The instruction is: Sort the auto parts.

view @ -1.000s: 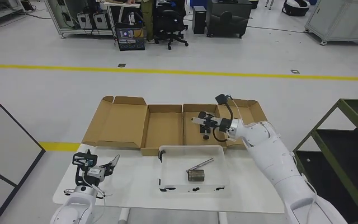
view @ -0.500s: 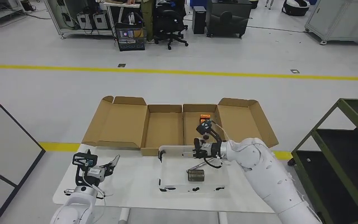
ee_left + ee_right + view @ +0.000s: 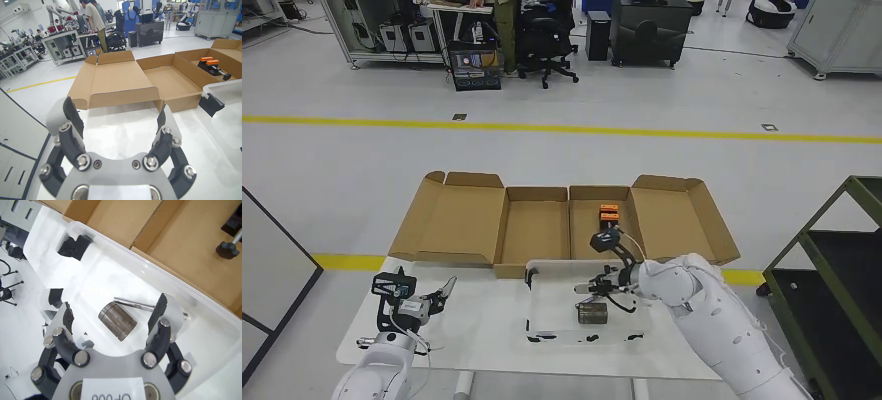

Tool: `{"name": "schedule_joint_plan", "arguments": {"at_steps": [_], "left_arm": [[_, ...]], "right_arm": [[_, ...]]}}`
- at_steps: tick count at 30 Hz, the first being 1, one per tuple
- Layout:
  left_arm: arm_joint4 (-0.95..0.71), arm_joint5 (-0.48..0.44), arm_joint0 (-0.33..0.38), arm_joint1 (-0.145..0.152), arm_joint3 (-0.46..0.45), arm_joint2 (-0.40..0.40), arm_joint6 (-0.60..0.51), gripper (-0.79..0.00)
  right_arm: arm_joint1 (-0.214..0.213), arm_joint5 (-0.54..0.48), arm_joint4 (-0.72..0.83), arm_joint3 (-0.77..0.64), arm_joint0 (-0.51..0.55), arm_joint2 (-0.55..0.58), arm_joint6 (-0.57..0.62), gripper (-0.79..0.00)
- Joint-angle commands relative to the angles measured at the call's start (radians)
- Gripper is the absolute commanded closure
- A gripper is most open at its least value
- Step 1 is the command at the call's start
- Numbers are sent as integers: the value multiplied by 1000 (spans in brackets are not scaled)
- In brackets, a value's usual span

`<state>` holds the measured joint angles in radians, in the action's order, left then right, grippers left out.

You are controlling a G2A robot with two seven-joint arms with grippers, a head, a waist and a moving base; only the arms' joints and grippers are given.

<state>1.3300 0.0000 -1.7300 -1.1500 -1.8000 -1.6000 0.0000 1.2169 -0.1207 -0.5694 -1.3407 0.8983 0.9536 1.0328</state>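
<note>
R gripper (image 3: 115,306) spread wide, empty, over clear bin (image 3: 151,264) w/ dark grooved cylinder (image 3: 117,321), shiny rod (image 3: 132,303) just beside

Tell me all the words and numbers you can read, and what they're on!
The white label on the right gripper: upside down, cut off by the picture's edge, not readable whole.
A screen in the room behind: too small to read.
The metal cylinder, clear tray, cardboard boxes: no print.

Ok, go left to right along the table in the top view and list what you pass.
left gripper, open → left wall of the clear bin → metal cylinder lying in that bin. The open right gripper overlaps the cylinder, so it is left out of the order.
</note>
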Motion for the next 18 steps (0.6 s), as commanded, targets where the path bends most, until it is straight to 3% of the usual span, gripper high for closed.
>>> {"name": "schedule_joint_plan", "arguments": {"at_steps": [1,18], "left_arm": [[0,0,0,0,0,0,0,-785],[0,0,0,0,0,0,0,-785]], "right_arm": [[4,14,-7,13,-10,-17,10,-785],[39,35,31,105,-83,-121,97,-785]]}}
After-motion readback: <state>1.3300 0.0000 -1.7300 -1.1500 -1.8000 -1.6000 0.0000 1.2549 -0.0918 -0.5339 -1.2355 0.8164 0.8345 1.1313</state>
